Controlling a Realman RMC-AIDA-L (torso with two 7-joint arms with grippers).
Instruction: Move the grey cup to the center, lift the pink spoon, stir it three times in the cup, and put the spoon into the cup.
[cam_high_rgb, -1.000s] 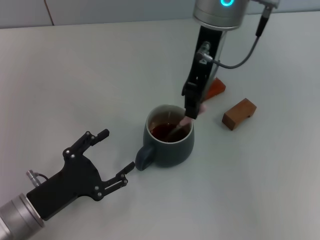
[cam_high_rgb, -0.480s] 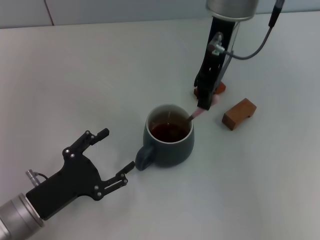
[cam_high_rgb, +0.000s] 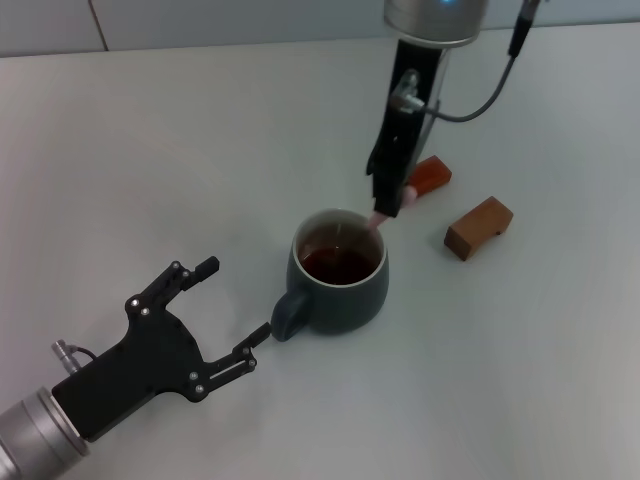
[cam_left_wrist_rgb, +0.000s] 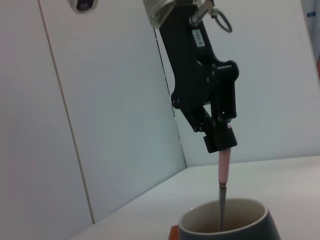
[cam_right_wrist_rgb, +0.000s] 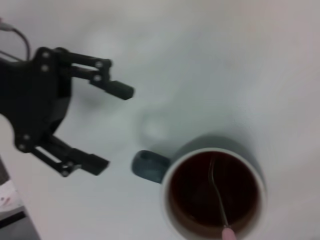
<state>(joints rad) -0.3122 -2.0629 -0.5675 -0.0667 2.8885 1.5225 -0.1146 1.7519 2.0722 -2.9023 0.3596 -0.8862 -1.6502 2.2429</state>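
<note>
The grey cup (cam_high_rgb: 338, 276) stands in the middle of the table with dark brown liquid inside and its handle toward my left gripper. My right gripper (cam_high_rgb: 387, 206) is above the cup's far rim, shut on the pink spoon (cam_high_rgb: 376, 220). The spoon hangs nearly upright, its metal end down in the liquid (cam_right_wrist_rgb: 218, 195). The left wrist view shows the spoon (cam_left_wrist_rgb: 223, 172) dipping into the cup (cam_left_wrist_rgb: 227, 226) from the right gripper (cam_left_wrist_rgb: 220, 142). My left gripper (cam_high_rgb: 228, 320) is open on the table, just left of the cup's handle, not touching it.
Two reddish-brown wooden blocks lie right of the cup: one (cam_high_rgb: 478, 227) near it, the other (cam_high_rgb: 428, 176) partly behind my right arm. The table is plain white with a wall along its far edge.
My right gripper swung the spoon right and away from the cup's centre, then back left over the far rim. The cup and left arm have not moved.
</note>
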